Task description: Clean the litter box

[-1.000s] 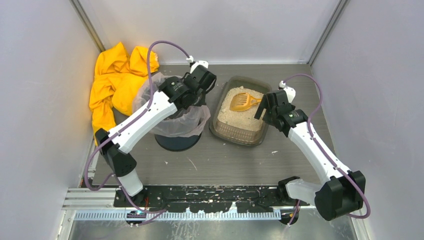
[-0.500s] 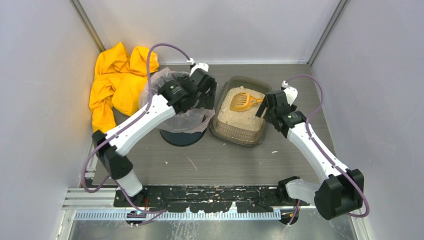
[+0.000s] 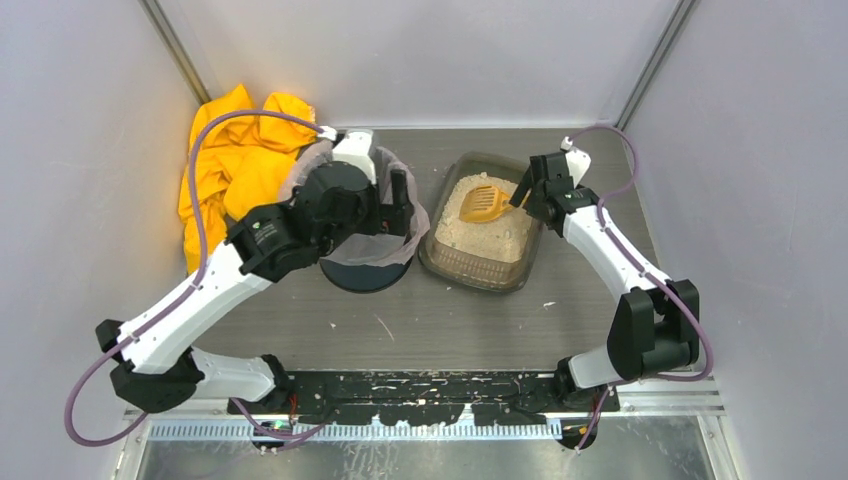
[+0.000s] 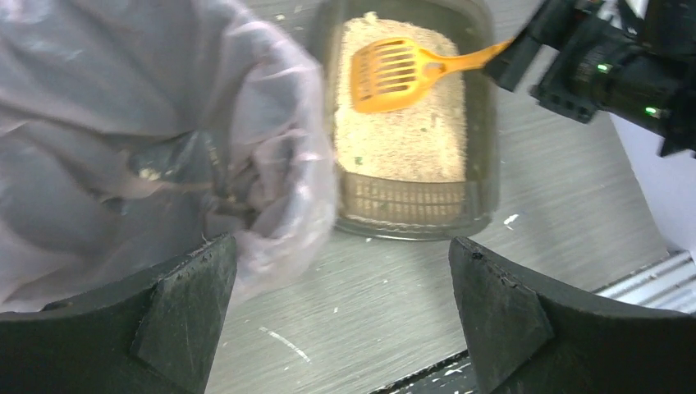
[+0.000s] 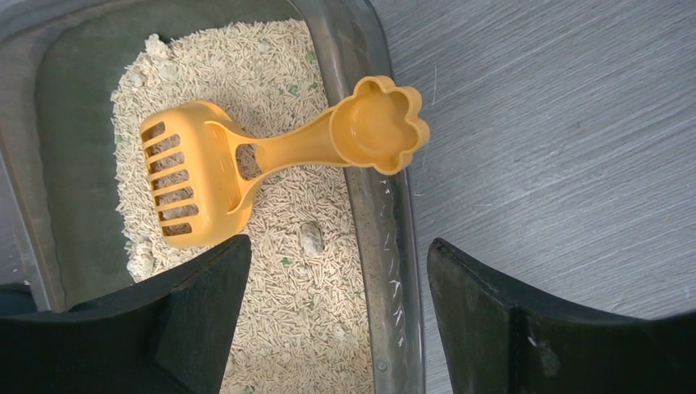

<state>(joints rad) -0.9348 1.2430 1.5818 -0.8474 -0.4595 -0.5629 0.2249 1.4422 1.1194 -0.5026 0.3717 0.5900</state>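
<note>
Grey-walled cell, brushed grey table: the left gripper has sprung wide open and empty above the lined bin. The right gripper, jaws apart, has moved in over the orange scoop, which lies in the litter box mid-table. Scooping looks ready to begin. A yellow cloth is heaped rear-left.

bin: clear liner, upright | yellow cloth: crumpled, beside bin | orange scoop: slotted, paw-shaped handle end
</note>
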